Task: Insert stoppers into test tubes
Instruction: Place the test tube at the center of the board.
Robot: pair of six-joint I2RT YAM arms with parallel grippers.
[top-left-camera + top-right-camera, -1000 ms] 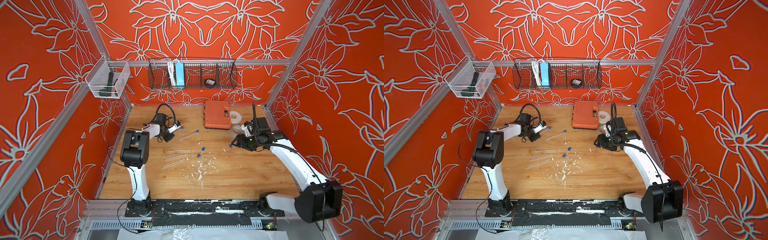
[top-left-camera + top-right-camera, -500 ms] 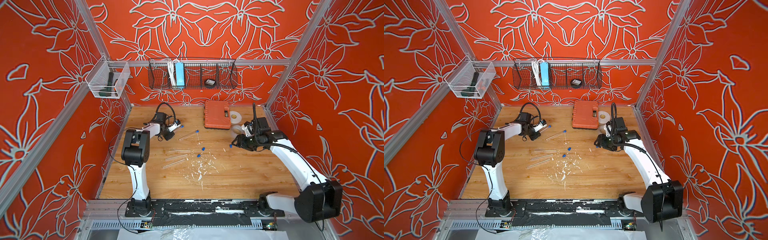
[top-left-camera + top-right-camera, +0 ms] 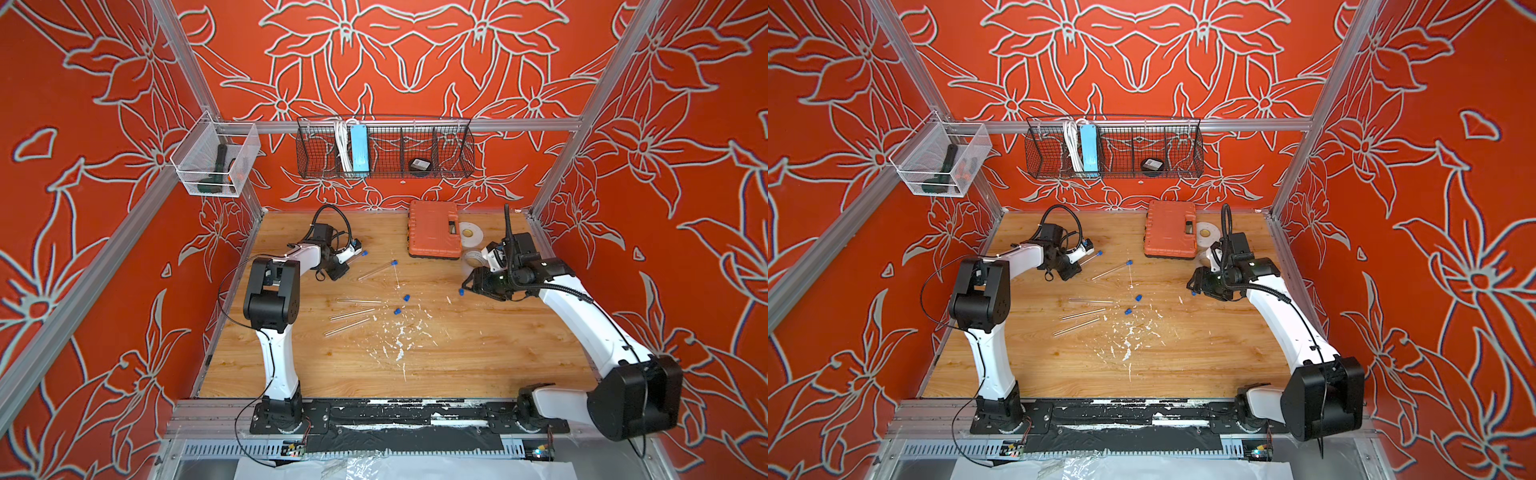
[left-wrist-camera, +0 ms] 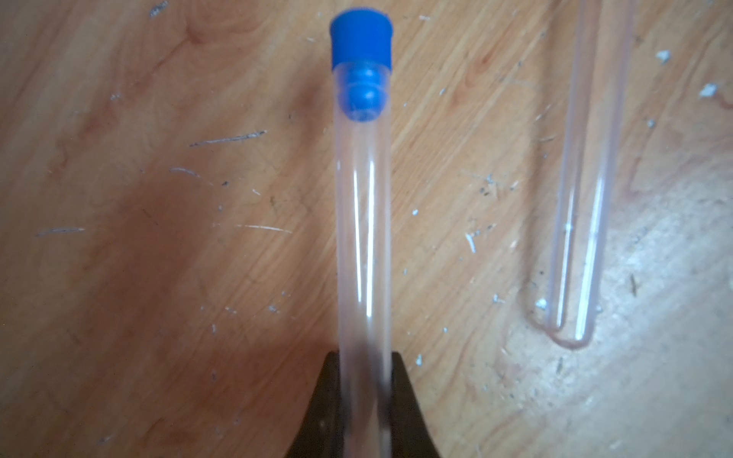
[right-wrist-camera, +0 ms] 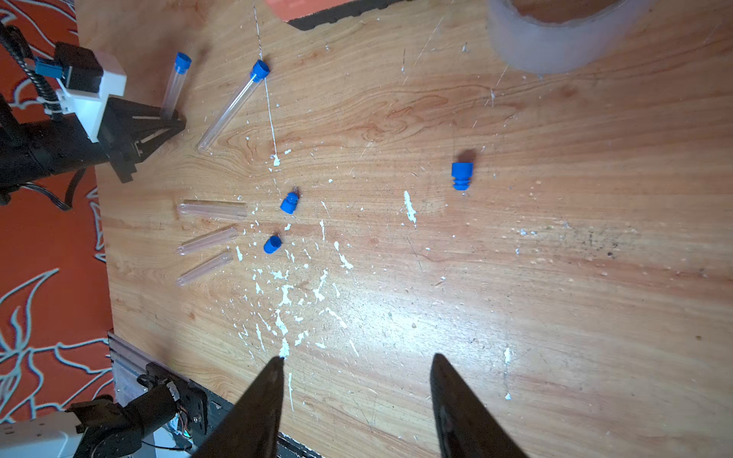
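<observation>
Test tube (image 4: 363,238) w/ stopper (image 4: 361,39) pinched btwn L jaws.

No legible text, brand or number found in any view. Pale label on black disc (image 3: 419,164) in wire basket (image 3: 455,154), upper centre: too small to read.

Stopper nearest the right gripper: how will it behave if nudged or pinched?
Likely rolls in a curve if nudged: the stopper seems to lie on its side, cap wider than ribbed end. Probably light and flicked away, being tiny beside the open right gripper. Ribs may deform when pinched.
</observation>
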